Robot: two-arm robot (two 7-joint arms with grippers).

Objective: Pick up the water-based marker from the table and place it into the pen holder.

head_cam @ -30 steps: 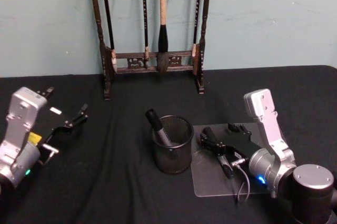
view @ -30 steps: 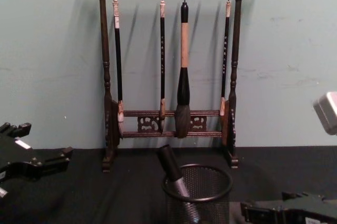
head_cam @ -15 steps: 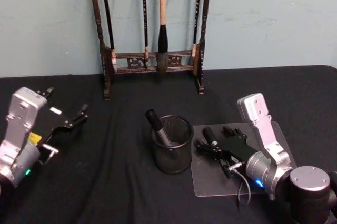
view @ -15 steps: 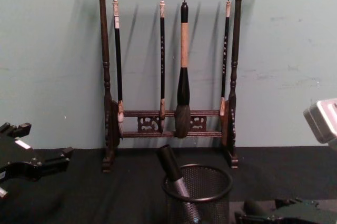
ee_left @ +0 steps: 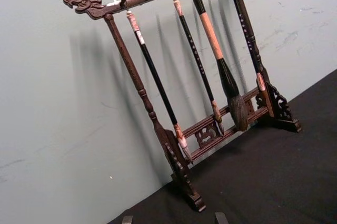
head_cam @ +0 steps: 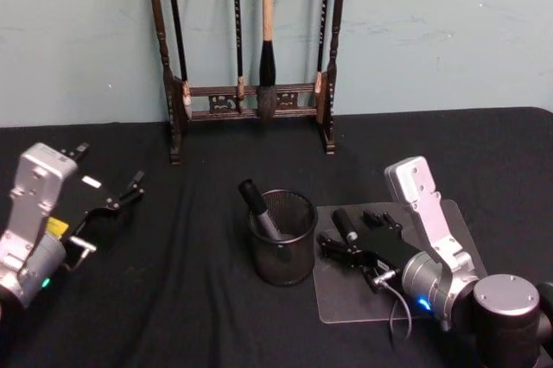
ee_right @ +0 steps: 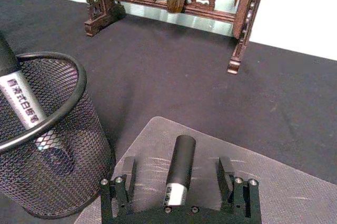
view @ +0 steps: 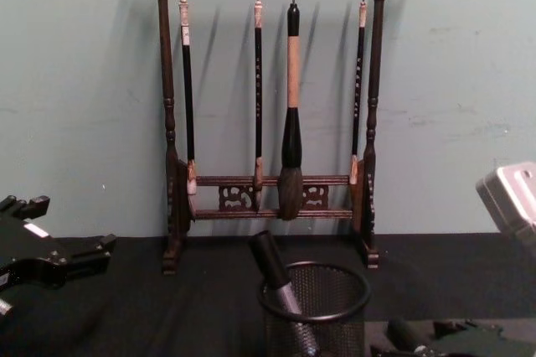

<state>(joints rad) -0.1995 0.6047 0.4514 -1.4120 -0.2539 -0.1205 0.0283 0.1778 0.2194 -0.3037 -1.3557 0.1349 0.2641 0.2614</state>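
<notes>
The water-based marker [ee_right: 180, 161] lies on the clear mat [head_cam: 346, 299] toward the front edge of the table [head_cam: 199, 299], just beside the pen holder [head_cam: 282, 251]. The right gripper [head_cam: 349, 230] sits low around it, jaws open, with one finger on each side and not touching it. Another marker [head_cam: 257, 208] leans inside the pen holder. The left gripper [head_cam: 111, 174] hangs near the table's left edge, jaws open too.

right arm [head_cam: 429, 212] — silver casing | black fingers [ee_right: 226, 170] | blue light [head_cam: 422, 303] | grey cable [head_cam: 394, 316]
</notes>
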